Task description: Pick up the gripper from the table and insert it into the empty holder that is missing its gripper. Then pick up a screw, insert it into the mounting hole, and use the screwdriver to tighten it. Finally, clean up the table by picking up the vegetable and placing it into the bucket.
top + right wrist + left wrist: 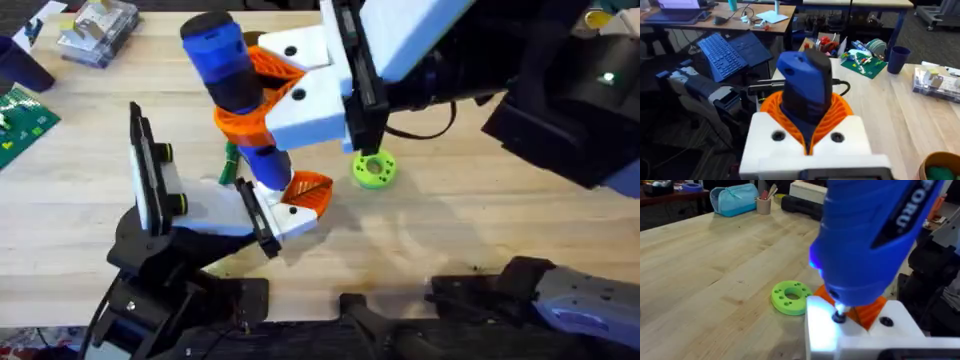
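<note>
My right gripper (262, 90) reaches in from the upper right and is shut on the blue screwdriver (232, 62), its orange pads (840, 111) on both sides of the barrel. The screwdriver slants down, and its bit (839, 316) touches the white holder (288, 218) at the end of the left arm. A blue light glows at the tip. The orange gripper (312, 190) sits in that holder, also seen as the orange gripper (871, 313) behind the bit. The holder is part of my left gripper (215, 215). The dark green vegetable (229, 158) lies behind the screwdriver, mostly hidden. The bucket (940, 167) holds something green.
A flat green ring (373, 168) lies on the table (480, 190) to the right of the holder. A black plate with yellow-green knobs (150, 170) stands at the left. A clear plastic box (98, 30) and a green circuit board (22, 120) sit at the far left.
</note>
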### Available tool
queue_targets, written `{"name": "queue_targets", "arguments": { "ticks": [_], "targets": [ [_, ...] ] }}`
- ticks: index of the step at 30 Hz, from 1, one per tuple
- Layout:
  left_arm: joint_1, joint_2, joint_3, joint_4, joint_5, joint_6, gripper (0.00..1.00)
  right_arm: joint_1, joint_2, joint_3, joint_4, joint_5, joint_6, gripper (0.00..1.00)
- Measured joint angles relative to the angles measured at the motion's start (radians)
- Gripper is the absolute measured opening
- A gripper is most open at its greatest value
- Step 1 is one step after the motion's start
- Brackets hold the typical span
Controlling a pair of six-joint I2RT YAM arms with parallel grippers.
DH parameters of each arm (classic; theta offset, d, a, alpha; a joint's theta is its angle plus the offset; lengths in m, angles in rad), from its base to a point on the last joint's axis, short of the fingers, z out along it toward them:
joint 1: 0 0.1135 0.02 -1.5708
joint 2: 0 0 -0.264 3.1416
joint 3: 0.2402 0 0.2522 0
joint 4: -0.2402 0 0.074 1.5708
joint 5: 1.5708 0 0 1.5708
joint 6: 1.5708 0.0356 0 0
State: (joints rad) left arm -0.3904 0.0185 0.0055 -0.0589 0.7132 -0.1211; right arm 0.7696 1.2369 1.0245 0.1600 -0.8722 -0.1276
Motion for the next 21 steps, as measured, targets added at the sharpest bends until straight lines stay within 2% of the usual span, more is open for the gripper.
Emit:
{"name": "queue_targets", "arguments": {
  "ticks": [21],
  "targets": [
    [0.000, 0.000, 0.000, 0.001, -0.020, -0.004, 0.018, 0.003, 0.000, 0.000, 0.003, 0.141, 0.013, 0.025]
  ]
}}
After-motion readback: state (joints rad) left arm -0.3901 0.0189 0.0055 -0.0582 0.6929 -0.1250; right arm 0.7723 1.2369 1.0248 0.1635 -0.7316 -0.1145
